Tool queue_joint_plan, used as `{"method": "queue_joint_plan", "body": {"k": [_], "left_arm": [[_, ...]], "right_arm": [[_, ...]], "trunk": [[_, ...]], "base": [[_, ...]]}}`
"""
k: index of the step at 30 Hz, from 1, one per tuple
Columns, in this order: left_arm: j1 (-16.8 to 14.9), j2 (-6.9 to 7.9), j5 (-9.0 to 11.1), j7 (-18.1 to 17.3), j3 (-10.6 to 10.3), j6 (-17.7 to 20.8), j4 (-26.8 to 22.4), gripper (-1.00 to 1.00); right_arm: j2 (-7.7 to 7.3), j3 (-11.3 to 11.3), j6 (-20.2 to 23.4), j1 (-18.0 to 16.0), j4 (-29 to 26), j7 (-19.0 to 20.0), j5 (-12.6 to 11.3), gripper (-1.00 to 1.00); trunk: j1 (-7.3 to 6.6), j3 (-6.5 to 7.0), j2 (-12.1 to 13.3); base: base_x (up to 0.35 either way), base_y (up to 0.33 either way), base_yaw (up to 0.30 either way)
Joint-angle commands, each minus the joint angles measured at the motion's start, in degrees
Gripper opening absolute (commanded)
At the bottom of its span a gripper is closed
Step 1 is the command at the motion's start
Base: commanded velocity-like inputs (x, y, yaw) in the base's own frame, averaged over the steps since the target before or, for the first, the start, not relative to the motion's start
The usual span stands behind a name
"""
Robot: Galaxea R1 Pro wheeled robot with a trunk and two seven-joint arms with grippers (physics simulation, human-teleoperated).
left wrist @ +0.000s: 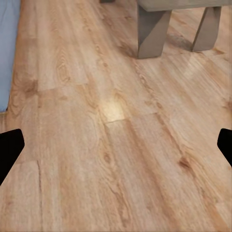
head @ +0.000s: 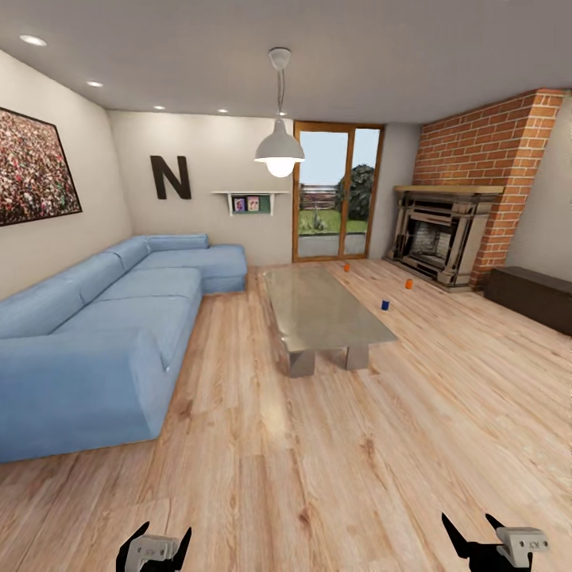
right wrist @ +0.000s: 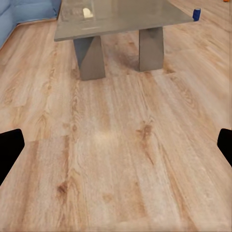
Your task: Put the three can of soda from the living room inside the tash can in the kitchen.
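Three soda cans stand on the wood floor of the living room, far ahead and to the right of the glass-topped low table (head: 326,310): an orange can (head: 346,268) near the glass doors, a second orange can (head: 408,284) before the fireplace, and a dark blue can (head: 385,304) nearest the table. The blue can (right wrist: 196,14) also appears past the table's corner in the right wrist view. My left gripper (head: 153,548) and right gripper (head: 485,540) hang low at the near edge, both open and holding nothing. The tash can and the kitchen are out of view.
A long blue corner sofa (head: 103,334) fills the left side. A brick fireplace (head: 445,238) and a dark low bench (head: 528,295) line the right wall. Open floor (head: 318,461) lies between me and the table; its grey legs (left wrist: 152,34) stand ahead.
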Motion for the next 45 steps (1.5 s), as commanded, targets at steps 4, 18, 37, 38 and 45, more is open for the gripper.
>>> {"method": "queue_joint_plan", "body": {"k": [4, 18, 37, 38, 45], "left_arm": [[0.0, 0.0, 0.0, 0.0, 0.01, -0.04, 0.0, 1.0], [0.0, 0.0, -0.05, 0.0, 0.08, -0.07, 0.14, 1.0], [0.0, 0.0, -0.2, -0.01, -0.15, -0.04, 1.23, 1.0], [0.0, 0.0, -0.18, 0.0, -0.18, -0.08, 1.23, 1.0], [0.0, 0.0, -0.21, 0.0, -0.23, -0.14, 1.23, 1.0]], "right_arm": [[-0.08, -0.01, 0.06, 0.0, 0.0, 0.0, -0.16, 1.0], [-0.06, -0.04, 0.34, -0.08, 0.02, -0.04, -0.28, 1.0], [-0.23, -0.14, 0.42, -0.09, 0.53, -0.02, -0.45, 1.0], [-0.23, -0.16, 0.42, -0.09, 0.53, -0.03, -0.44, 1.0], [-0.23, -0.2, 0.38, -0.09, 0.53, -0.03, -0.43, 1.0]], "trunk": [[0.0, -0.08, 0.0], [0.0, -0.87, 0.0], [0.0, -1.86, 0.0], [0.0, -1.91, 0.0], [0.0, -2.24, 0.0]], "base": [[0.0, 0.002, -0.072], [0.0, 0.0, -0.145], [-0.022, 0.202, -0.199], [-0.001, 0.163, -0.206], [0.0, 0.045, -0.206]]}}
